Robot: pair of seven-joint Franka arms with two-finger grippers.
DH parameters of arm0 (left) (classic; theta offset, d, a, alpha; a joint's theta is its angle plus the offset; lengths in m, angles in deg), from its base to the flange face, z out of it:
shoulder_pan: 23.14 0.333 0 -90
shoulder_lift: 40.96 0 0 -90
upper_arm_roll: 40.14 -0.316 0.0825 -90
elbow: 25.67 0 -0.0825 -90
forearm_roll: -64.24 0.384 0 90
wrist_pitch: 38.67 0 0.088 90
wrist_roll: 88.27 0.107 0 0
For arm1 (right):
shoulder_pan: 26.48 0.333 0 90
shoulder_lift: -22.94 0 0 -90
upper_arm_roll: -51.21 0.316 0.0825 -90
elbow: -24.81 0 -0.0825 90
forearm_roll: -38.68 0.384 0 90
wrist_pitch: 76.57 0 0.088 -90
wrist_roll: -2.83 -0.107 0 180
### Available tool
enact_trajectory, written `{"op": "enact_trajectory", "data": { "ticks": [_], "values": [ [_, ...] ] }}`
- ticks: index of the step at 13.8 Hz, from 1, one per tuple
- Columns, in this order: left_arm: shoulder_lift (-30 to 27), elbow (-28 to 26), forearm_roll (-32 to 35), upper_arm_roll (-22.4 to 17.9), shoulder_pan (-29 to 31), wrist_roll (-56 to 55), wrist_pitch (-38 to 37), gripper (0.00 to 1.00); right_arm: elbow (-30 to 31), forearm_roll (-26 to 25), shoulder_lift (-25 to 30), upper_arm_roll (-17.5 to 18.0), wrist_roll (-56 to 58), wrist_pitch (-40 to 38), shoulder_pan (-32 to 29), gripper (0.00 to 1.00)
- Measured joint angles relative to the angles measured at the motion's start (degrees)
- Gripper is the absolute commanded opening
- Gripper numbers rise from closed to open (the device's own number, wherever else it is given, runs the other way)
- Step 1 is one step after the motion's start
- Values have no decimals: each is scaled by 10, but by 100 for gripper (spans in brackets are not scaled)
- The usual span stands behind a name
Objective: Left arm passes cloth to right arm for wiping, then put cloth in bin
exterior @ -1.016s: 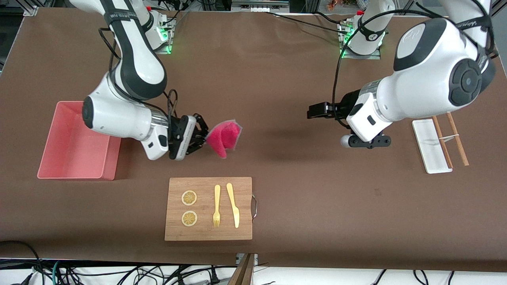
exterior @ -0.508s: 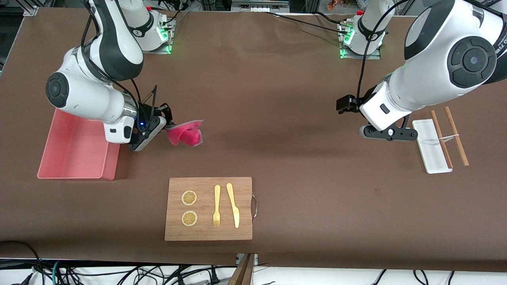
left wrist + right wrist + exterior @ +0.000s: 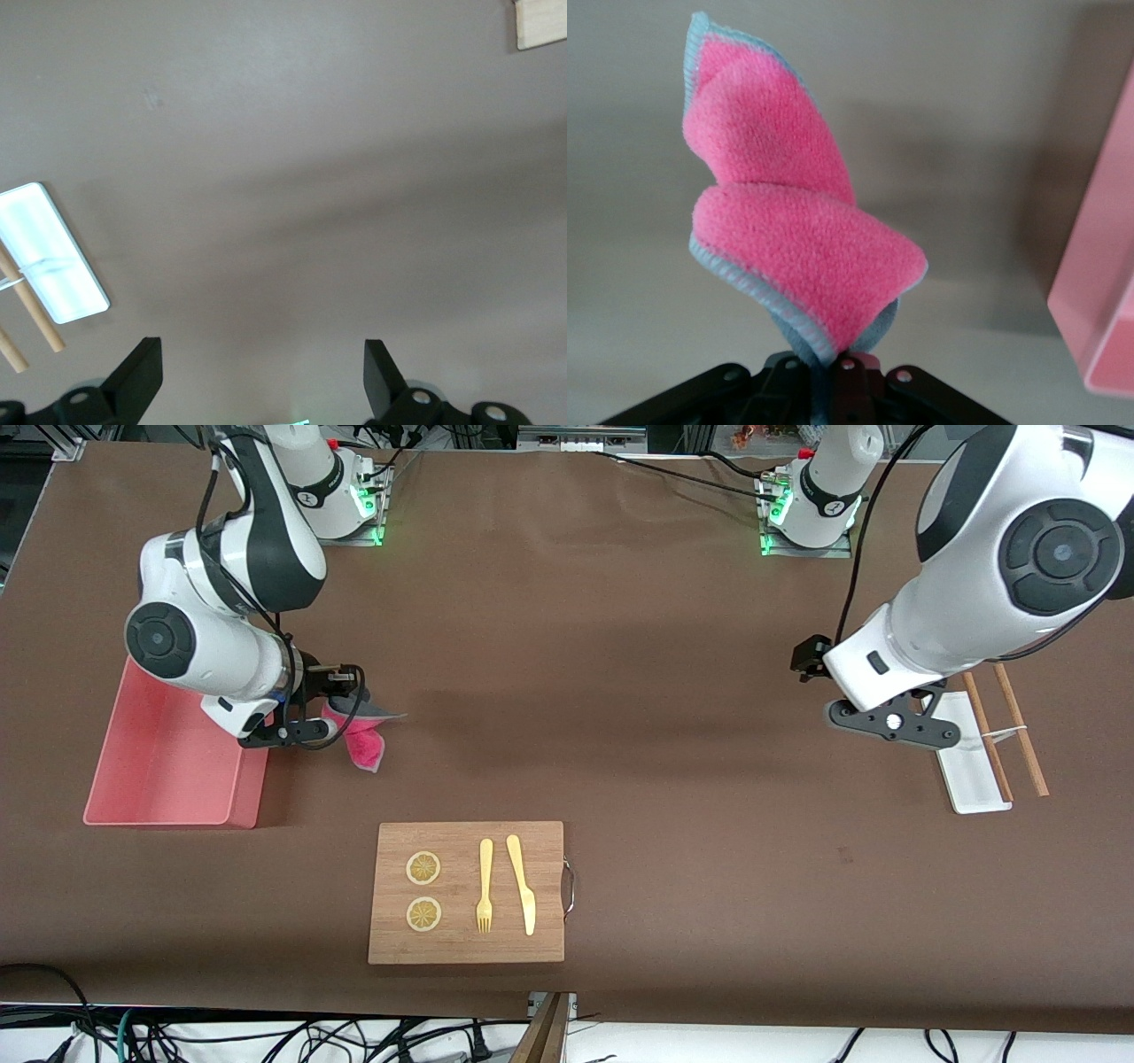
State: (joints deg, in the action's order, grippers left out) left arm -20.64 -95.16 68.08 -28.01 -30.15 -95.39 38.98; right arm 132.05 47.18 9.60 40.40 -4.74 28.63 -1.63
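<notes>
Right gripper [image 3: 341, 701] clamps the cloth [image 3: 361, 731] beside the bin [image 3: 133, 775].
We should carry it fully over the rim before releasing; left gripper [image 3: 895, 722] waits, jaws apart.

Right gripper [image 3: 341, 708] clamped tight (wrist angled downward); left gripper [image 3: 263, 376] hangs spread, empty.

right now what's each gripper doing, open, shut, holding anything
Left gripper: open, empty, above the bare table.
Right gripper: shut on the cloth, beside the bin.
</notes>
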Motion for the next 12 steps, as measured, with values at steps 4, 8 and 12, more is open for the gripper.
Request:
{"op": "enact_trajectory", "data": {
  "ticks": [4, 8, 12],
  "values": [
    [-76, -103, 0, -24, 34, 6, 118, 100, 16, -7, -32, 0, -70, 4, -3, 0],
    [-184, -265, 0, -36, 85, 51, 212, 100, 19, -7, -91, 0, -109, 51, -10, 0],
    [-198, -294, 0, -96, 85, 141, 222, 100, 18, -7, -135, 0, -110, 88, -15, 0]
  ]
}}
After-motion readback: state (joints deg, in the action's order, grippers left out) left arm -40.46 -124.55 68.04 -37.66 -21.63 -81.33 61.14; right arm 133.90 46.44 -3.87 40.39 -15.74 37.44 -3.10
